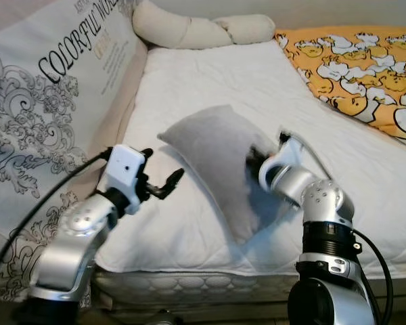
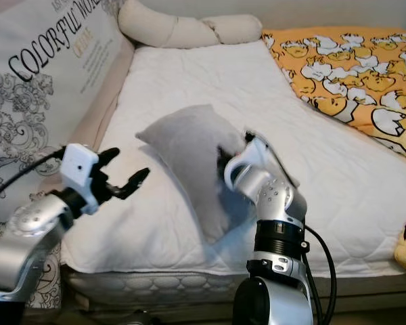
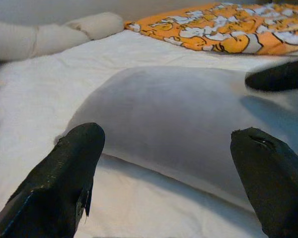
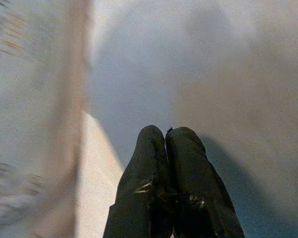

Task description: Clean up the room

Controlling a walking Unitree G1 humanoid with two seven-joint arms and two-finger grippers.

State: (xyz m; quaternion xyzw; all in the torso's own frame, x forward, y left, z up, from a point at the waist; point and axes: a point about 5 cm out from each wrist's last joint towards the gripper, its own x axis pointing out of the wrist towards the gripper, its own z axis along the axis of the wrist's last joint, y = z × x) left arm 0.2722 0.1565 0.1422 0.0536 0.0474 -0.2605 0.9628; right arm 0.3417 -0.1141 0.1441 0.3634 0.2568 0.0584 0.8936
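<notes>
A grey pillow (image 1: 213, 152) lies flat on the white mattress (image 1: 257, 74), its right side shadowed by my right gripper. My left gripper (image 1: 164, 164) hovers open just off the pillow's left edge; in the left wrist view its two fingers (image 3: 74, 163) frame the pillow (image 3: 179, 114) without touching it. My right gripper (image 1: 252, 160) is at the pillow's right side, hovering just over the fabric. In the right wrist view its fingertips (image 4: 165, 131) are closed together with nothing visible between them, the pillow (image 4: 238, 74) beside them.
An orange duck-print blanket (image 1: 365, 61) covers the mattress's right side. A cream bolster (image 1: 203, 30) lies at the far end. A printed fabric panel (image 1: 40, 101) rises along the left. The mattress's front edge (image 1: 189, 274) is just before me.
</notes>
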